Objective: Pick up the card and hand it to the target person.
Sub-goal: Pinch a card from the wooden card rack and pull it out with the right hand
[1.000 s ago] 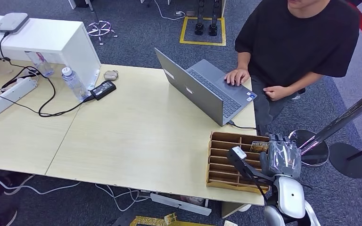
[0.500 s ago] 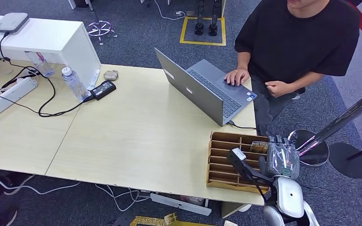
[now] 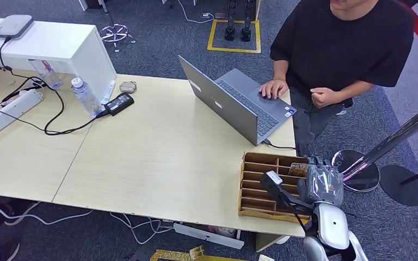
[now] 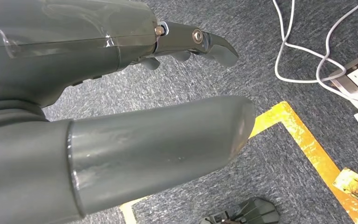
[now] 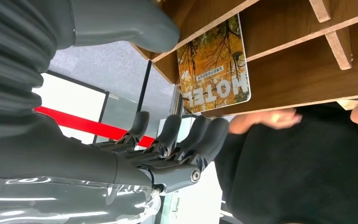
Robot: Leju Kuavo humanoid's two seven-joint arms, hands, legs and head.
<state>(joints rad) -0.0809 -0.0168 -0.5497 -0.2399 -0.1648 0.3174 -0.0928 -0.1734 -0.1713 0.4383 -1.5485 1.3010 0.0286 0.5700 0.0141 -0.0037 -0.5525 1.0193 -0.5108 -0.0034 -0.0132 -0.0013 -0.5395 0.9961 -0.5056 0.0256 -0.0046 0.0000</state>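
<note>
Just ahead of right hand (image 5: 168, 140): card (image 5: 213, 67) lying in corner slot of wooden organizer (image 3: 258, 185), apparently not yet touched. Fingers apart, thumb over tray's edge, nothing held. Left hand (image 4: 121, 93) above carpet, empty, fingers spread. Person (image 3: 337, 49) well beyond tray.

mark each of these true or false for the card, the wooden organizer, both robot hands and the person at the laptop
1. The card lies in a compartment of the wooden organizer. True.
2. The right robot hand already holds the card. False: its fingers are apart and off the card, holding nothing.
3. The person has one hand on the open laptop. True.
4. The left robot hand is on the table. False: it hangs over carpet, holding nothing.
5. The organizer sits by the water bottle. False: it is at the table's near right corner, far from the bottle.
</note>
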